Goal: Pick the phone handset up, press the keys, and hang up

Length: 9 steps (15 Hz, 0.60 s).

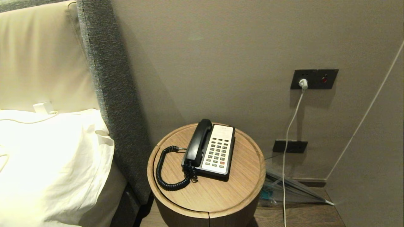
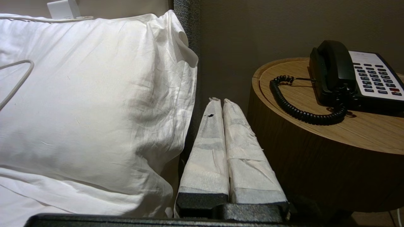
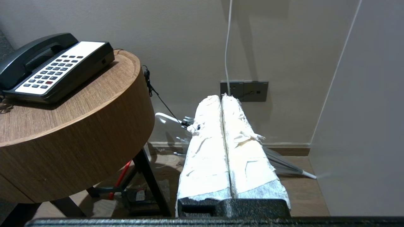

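Both grippers hang low and away from the phone, and neither shows in the head view. Left gripper (image 2: 221, 101) has its 2 white-wrapped fingers pressed together and holds nothing; it sits below the rim of the round wooden worktop (image 2: 363, 132), in the gap between the worktop and the white pillow (image 2: 94, 104) on the bed. Right gripper (image 3: 222, 97) likewise has its 2 padded fingers closed against each other, empty, on the other side of the worktop, pointing toward the wall with its dark socket plate (image 3: 244, 91) and a white cable (image 3: 228, 41) hanging down past it.

On the worktop (image 1: 240, 176) the phone base (image 1: 230, 157) lies flat, black with a white faceplate. The phone handset (image 1: 198, 142) rests in its cradle along the side of the base nearer the bed. Its black coiled cord (image 1: 164, 176) leaves the near end of the handset, loops out over the wood toward the bed side and curves back. The keys (image 1: 217, 153) sit in rows of 3 on the faceplate just beside the handset, grey, with 1 red key (image 1: 222, 163) near the front edge.

Behind the worktop, a white plug (image 1: 303, 83) sits in a dark wall plate (image 1: 314, 78), its cable dropping to the floor. A grey upholstered headboard (image 1: 110, 78) stands between the bed and the worktop.
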Available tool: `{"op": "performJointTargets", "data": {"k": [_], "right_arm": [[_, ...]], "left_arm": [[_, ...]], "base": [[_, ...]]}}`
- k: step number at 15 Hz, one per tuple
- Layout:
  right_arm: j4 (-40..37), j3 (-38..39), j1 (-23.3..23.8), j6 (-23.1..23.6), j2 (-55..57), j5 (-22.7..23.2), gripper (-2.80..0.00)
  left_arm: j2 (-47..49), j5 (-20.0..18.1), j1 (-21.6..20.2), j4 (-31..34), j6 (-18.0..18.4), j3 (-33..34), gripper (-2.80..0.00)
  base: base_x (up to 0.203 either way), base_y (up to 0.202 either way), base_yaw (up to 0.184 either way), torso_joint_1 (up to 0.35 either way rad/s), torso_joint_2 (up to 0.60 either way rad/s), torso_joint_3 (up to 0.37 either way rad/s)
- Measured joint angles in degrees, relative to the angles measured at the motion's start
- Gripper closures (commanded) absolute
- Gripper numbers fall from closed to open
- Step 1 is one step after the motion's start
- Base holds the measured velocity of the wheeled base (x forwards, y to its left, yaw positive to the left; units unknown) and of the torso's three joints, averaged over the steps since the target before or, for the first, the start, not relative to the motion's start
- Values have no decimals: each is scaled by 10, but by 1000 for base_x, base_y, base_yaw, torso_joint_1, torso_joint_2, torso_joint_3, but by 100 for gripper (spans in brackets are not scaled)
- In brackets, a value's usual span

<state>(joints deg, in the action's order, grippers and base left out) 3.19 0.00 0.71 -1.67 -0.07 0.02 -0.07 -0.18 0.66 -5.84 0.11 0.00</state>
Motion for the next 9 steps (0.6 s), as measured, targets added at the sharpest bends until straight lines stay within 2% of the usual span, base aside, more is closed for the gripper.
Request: {"op": "performJointTargets", "data": {"k": [9], "right_arm": [[0, 0, 0, 0, 0, 0, 0]], "left_arm": [[0, 0, 0, 0, 0, 0, 0]], "base": [[0, 0, 0, 0, 0, 0]]}}
